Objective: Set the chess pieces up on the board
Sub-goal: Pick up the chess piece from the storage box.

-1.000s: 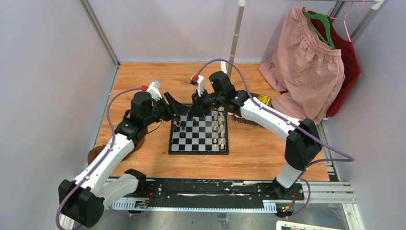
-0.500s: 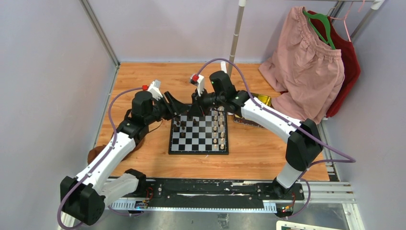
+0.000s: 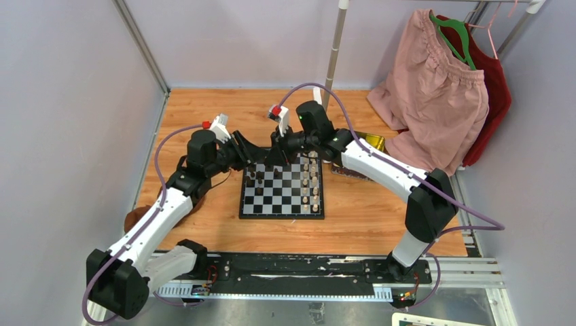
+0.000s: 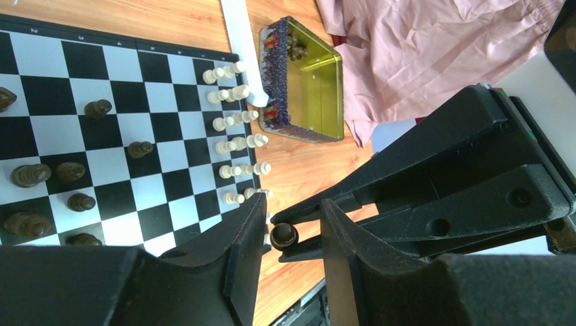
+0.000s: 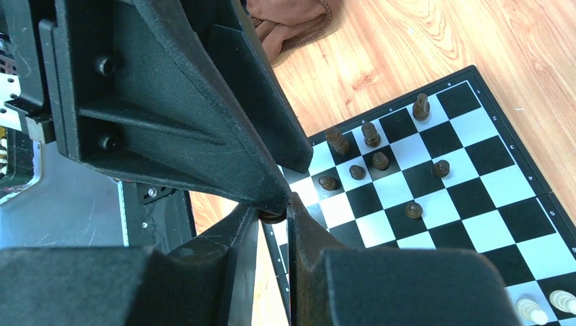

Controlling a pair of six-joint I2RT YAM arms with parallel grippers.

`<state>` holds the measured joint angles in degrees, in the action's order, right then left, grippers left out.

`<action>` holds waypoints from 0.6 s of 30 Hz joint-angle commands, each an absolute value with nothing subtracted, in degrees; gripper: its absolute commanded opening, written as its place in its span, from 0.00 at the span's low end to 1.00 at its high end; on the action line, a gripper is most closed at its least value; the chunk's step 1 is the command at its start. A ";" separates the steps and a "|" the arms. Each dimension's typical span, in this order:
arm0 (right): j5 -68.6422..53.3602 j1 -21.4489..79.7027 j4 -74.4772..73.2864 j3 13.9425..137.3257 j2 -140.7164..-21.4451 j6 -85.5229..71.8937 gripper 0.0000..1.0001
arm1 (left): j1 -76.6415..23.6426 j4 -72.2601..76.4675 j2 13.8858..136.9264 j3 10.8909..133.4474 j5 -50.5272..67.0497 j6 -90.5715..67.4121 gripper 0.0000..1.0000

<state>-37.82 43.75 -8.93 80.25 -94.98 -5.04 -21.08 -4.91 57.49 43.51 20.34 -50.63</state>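
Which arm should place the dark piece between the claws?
Likely left: the left gripper, open, flanks the dark piece the right gripper pinches; the other dark pieces stand on the left side of the board.

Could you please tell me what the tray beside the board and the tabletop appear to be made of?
The tray looks like thin metal with a glossy gold finish: its inside reflects light and its walls are crisp. The tabletop looks like wood or wood-look laminate, showing warm orange grain; which one, I cannot tell.
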 commanded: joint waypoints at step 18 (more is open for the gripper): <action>-34.84 44.51 3.33 77.22 -92.66 -10.57 0.00 | -20.92 -2.24 55.36 39.25 20.21 -52.29 0.35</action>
